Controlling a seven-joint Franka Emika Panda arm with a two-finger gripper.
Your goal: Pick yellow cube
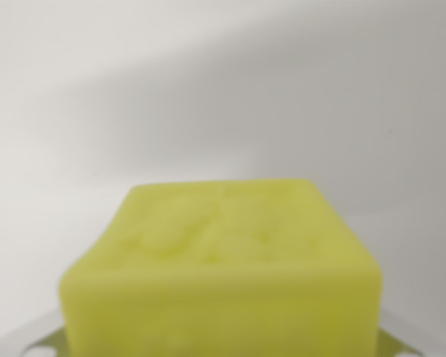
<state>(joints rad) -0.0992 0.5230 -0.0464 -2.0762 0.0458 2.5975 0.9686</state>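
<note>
Filled the lower middle of the wrist view: a yellow cube [221, 268], blurred from closeness, its top face pitted and uneven, its front face cut off by the bottom edge. Sat right up against the pincer [221, 348], between two pale metal pieces showing at the bottom corners, one at the wrist view's left [26, 341] with a slot-shaped hole in it, the other at the wrist view's right [401, 343]. Could not tell whether the pincer was spread, pressed together or pinching the cube: fingertips hidden behind the cube, no contact line visible. Could not tell either whether the cube rested on the surface or was lifted clear of it. Beyond the cube, away from the pincer, only a plain white surface [223, 89], crossed by a soft grey shadow running diagonally from upper right toward lower left.
</note>
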